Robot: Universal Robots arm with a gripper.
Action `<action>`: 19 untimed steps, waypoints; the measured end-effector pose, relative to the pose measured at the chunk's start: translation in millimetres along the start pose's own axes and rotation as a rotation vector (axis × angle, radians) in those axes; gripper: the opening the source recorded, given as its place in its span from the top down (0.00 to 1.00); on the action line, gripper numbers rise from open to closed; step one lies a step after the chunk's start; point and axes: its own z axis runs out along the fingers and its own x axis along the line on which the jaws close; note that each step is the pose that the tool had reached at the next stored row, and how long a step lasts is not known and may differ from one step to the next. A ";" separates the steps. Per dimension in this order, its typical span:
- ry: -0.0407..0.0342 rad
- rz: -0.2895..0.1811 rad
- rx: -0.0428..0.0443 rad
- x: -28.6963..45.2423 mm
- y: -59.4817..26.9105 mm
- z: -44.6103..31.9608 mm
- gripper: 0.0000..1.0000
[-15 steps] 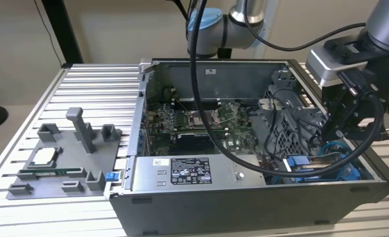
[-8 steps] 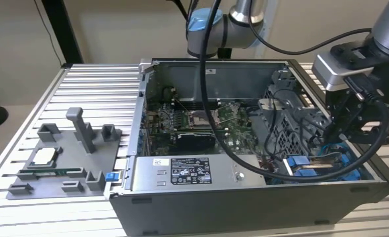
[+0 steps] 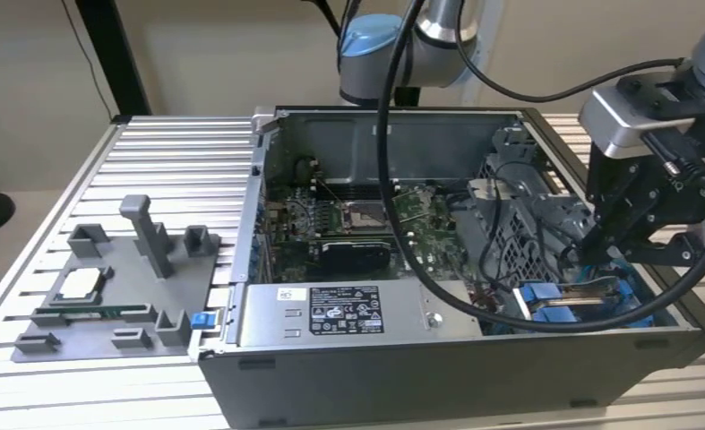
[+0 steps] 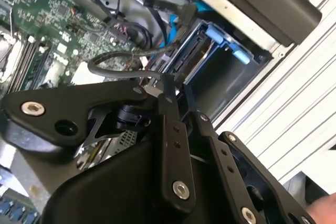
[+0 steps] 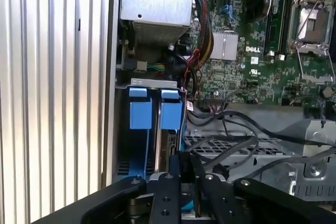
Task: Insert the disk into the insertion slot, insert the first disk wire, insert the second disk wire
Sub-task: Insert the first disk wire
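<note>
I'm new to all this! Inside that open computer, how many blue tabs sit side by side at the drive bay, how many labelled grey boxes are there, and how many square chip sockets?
Blue tabs: 2
Labelled grey box: 1
Square chip socket: 1
Total: 4

Not much legible here tbh. The power-supply box [image 3: 269, 315], well apart from the gripper [image 3: 603, 249], has a black-and-white label [image 3: 342, 309] with print too tiny to make out. The motherboard [image 5: 247, 72] beyond the gripper has small white lettering [image 5: 255, 49].
</note>
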 end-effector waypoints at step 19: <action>-0.0044 0.019 -0.1452 4.2 -35.2 11.7 1.00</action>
